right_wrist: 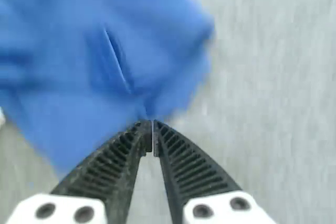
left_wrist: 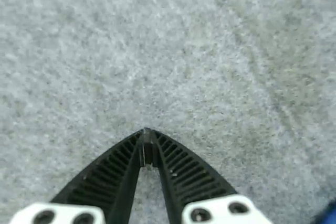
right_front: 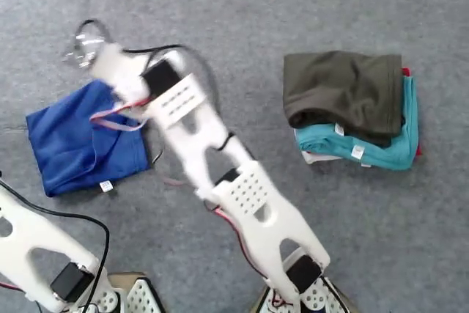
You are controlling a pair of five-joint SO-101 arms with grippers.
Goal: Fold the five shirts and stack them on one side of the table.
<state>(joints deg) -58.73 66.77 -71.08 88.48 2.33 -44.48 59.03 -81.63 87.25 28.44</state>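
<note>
right pincer [right_wrist: 152, 125] (tips pressed together) at the edge of the blue shirt [right_wrist: 89, 56].

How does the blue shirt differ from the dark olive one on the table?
The blue shirt lies alone, directly on the grey table. The olive shirt tops a stack, resting over a teal shirt. The blue shirt lies flatter and spreads wider, while the olive shirt looks bunchier, with curled edges. Both look folded into rough rectangles.
</note>
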